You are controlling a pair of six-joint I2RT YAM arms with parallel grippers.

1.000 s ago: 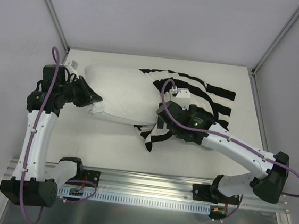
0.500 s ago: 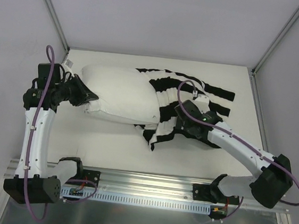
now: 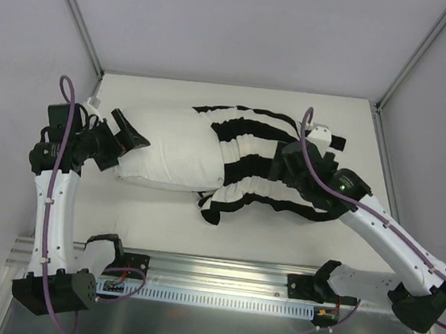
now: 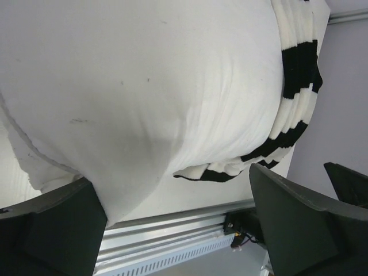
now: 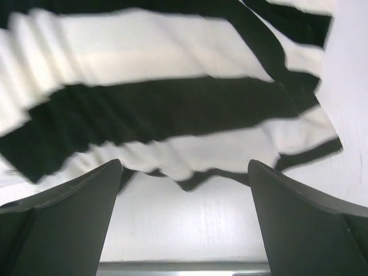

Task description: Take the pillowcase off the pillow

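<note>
The plain white pillow (image 3: 169, 149) lies across the table, its left half bare. The black-and-white striped pillowcase (image 3: 253, 150) is bunched in folds over its right half, with a loose flap trailing toward the front. My left gripper (image 3: 121, 144) is open at the pillow's left end. In the left wrist view the pillow (image 4: 144, 86) bulges down between the wide-apart fingers (image 4: 52, 230) and rests against the left one. My right gripper (image 3: 280, 167) hovers open over the pillowcase's right part. The stripes (image 5: 172, 109) are blurred above its fingers (image 5: 299, 213), which hold nothing.
An aluminium rail (image 3: 220, 274) runs along the table's near edge, where both arm bases sit. Slanted frame posts (image 3: 79, 16) (image 3: 418, 60) rise from the back corners against grey walls. Bare white tabletop (image 3: 161, 224) lies between pillow and rail.
My left gripper has opened and let go of the pillow's left end. My right arm has swung right and back, over the pillowcase, staying open. The striped cloth still lies over the pillow's right half.
</note>
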